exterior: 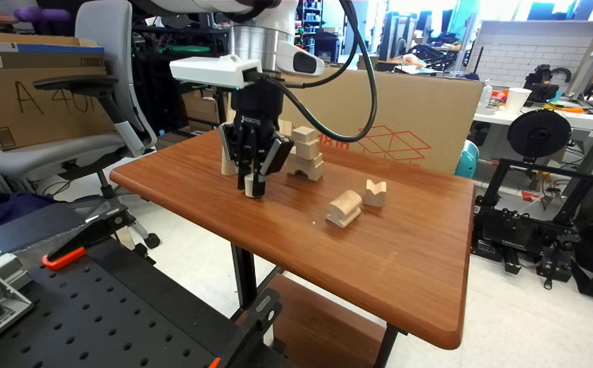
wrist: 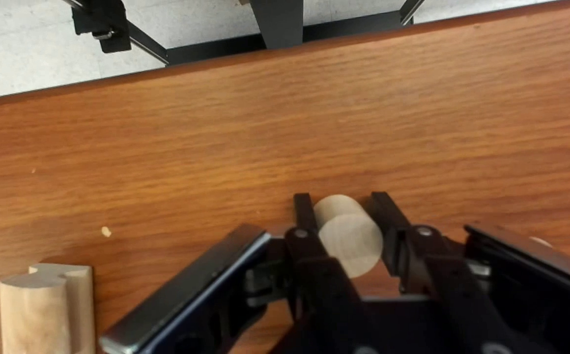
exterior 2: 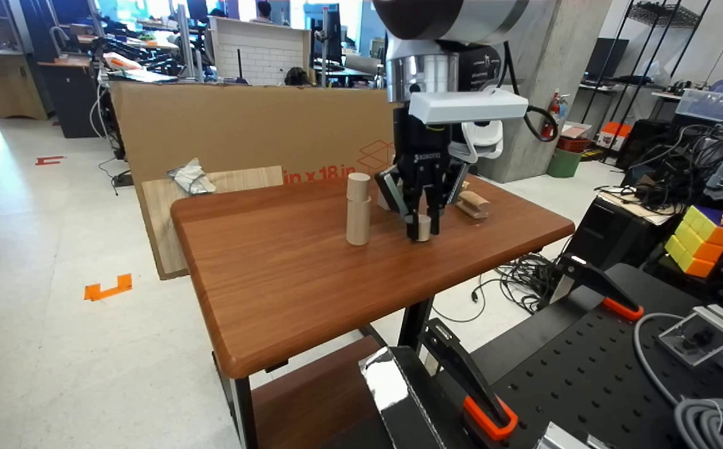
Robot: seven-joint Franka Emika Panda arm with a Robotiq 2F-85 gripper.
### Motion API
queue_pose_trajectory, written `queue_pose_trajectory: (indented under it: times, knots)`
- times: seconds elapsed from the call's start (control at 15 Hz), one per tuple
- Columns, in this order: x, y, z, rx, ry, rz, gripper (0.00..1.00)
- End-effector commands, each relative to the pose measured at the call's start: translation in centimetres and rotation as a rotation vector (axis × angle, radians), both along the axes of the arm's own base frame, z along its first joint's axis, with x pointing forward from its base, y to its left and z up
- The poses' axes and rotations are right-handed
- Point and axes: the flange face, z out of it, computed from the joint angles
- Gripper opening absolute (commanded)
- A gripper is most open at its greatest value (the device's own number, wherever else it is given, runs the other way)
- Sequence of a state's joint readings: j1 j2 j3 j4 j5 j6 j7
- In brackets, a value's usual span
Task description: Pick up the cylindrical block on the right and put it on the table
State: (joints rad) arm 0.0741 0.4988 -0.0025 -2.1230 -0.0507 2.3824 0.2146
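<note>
Snugly, a black gripper (exterior 2: 424,232) grasps the pale cylindrical block (wrist: 352,244), upright at lower center of the wrist view. Whether the block touches the reddish-brown table (exterior: 393,260) is unclear. In an exterior view, the grasp shows left of center, with a stack of wooden blocks (exterior: 305,150) just above center and a notched block (exterior: 374,198) right of center.

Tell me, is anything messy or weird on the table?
A tiny pale speck on the wooden table, near the grooved wooden block. It looks odd because it seems a stray crumb, perhaps a wood chip. I see no spill.
</note>
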Motion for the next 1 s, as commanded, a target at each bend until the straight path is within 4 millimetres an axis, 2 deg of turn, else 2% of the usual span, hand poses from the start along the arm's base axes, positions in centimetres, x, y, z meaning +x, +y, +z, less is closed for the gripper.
queue_pose_trajectory:
  times: [0.0, 0.07, 0.2, 0.47, 0.8, 0.87, 0.93]
  knots:
    - [0.3, -0.4, -0.7, -0.029, 0.004, -0.037, 0.58]
    - [0.2, -0.2, -0.5, -0.027, 0.006, -0.032, 0.58]
    - [0.0, 0.3, 0.2, -0.011, 0.001, -0.024, 0.72]
    - [-1.4, 1.9, 5.6, 0.01, -0.065, 0.021, 1.0]
    - [-4.2, 1.5, 15.2, 0.048, -0.136, 0.057, 1.0]
    - [-1.7, 2.0, 11.6, 0.023, -0.126, 0.038, 1.0]
    - [-2.3, 1.8, 13.5, 0.029, -0.134, 0.044, 1.0]
